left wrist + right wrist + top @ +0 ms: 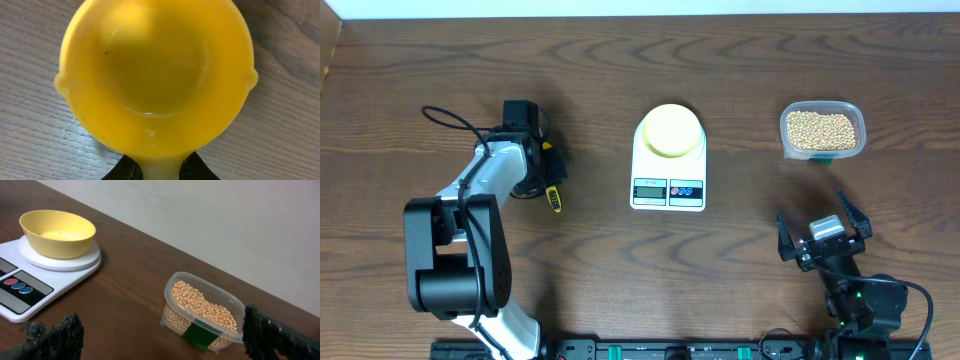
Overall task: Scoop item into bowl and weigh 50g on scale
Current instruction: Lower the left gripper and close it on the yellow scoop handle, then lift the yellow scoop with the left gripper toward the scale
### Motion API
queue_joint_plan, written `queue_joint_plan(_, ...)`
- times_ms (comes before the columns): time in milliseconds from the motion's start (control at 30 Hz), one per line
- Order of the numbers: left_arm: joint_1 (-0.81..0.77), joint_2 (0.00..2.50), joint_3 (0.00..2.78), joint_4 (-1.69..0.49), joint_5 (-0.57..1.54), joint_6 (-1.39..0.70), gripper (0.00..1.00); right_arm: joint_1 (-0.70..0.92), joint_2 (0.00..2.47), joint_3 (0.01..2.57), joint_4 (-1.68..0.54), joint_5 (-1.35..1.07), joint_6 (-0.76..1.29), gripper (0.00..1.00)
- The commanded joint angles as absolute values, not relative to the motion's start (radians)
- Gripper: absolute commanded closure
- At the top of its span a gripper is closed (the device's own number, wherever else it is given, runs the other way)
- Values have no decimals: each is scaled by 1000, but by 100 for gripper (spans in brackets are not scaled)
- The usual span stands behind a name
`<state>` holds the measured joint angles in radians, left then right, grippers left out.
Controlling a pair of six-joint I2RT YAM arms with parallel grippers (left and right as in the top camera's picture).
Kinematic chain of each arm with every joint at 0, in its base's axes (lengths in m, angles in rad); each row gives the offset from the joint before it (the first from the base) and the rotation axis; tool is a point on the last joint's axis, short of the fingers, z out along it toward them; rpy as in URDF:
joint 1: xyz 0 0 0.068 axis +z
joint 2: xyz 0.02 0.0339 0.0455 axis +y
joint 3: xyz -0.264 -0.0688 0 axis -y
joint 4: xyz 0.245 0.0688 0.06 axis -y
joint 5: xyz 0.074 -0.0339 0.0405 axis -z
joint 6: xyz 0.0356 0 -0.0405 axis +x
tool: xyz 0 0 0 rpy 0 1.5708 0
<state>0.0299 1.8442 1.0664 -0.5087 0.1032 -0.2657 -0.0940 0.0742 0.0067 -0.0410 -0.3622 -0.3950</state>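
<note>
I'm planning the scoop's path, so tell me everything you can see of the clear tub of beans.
The tub is clear plastic, a rounded rectangle with a lipped rim, lidless and upright. Tan beans fill it past half. A green label shows on one long side wall. It stands on the wooden table, right of the scale and apart from it; nothing else touches it.
</note>
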Motion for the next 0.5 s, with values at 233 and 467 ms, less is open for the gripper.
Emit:
queue_joint_plan(233, 27, 1891, 1049, -479, 126, -268, 80, -97, 72, 6, -46, -358, -398, 1)
queue_joint_plan(467, 27, 1891, 1050, -458, 120, -268, 80, -97, 72, 6, -46, -358, -398, 1)
